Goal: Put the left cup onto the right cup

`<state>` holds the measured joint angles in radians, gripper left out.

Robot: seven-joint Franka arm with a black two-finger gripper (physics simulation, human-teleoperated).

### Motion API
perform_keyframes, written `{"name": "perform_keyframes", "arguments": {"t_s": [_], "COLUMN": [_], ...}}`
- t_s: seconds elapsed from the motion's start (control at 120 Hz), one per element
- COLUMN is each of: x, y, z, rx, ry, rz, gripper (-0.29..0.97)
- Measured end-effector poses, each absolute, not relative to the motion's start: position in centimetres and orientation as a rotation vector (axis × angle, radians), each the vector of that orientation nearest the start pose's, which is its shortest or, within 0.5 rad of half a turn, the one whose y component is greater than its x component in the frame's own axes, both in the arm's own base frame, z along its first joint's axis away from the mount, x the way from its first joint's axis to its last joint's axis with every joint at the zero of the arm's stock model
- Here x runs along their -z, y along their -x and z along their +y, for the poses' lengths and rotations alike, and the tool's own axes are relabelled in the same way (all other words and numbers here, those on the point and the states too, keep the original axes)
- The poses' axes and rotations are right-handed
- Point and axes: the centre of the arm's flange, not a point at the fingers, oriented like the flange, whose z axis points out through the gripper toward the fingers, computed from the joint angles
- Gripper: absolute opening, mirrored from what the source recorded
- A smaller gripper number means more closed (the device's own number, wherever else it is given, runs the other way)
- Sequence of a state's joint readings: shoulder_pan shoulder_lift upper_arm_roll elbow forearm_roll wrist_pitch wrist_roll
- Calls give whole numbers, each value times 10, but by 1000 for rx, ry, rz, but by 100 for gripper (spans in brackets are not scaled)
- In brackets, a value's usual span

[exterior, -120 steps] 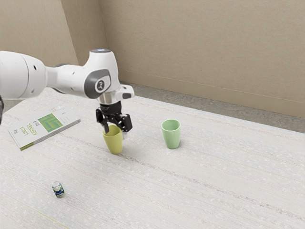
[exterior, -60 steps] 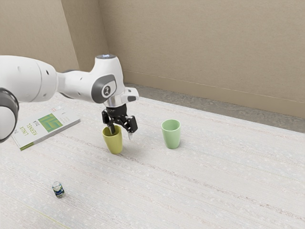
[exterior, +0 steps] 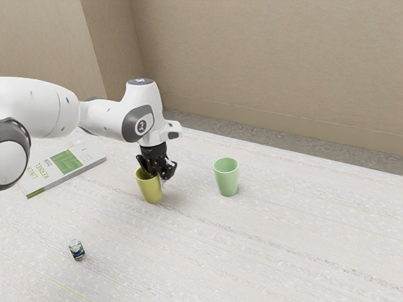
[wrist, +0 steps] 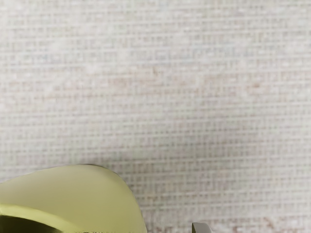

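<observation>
Our gripper (exterior: 159, 173) is down at the rim of the yellow-green cup (exterior: 150, 189). Its black fingers are drawn close together and pinch the cup's wall on the side toward the exterior view's right, one finger inside the mouth and one outside. The cup stands upright on the table (exterior: 283, 239). It is a smooth, matte, handleless beaker that tapers toward its base. In the wrist view its rounded rim and side (wrist: 68, 199) sit just under our hand, against the table's fine woven-looking grain (wrist: 194, 97).

The pale green cup (exterior: 225, 177) has the same tapered, glossless shape. It stands upright and apart from the first, toward the exterior view's right, with bare table between them.

The tabletop is whitish, with faint long streaks like bleached wood. Our arm (exterior: 94, 116) is glossy white with grey joint caps.

A thin white book (exterior: 56, 167) lies flat near the table's edge at the exterior view's left. Its cover carries a green square and dark lettering that seems to read "LINUX KERNEL". A small can (exterior: 77, 250) stands nearer the camera, with a silvery top and a blue-and-white label too small to read. Plain beige walls (exterior: 283, 63) stand behind.
</observation>
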<state>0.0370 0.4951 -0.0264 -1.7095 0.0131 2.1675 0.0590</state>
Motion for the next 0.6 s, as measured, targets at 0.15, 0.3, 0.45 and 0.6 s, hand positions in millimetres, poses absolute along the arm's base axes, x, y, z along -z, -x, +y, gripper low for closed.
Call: {"name": "perform_keyframes", "arguments": {"t_s": [0.15,0.3,0.45,0.6], "x": [-302,-305,-346,-403], "y": [-664,-663,-660,-659], "z": [12,13,8,-16], "rx": [-60,-66,-22,9], "ry": [3126,3121,3112,3102], "rz": [104,107,109,151], "gripper": [-3,-7,-9,-10]}}
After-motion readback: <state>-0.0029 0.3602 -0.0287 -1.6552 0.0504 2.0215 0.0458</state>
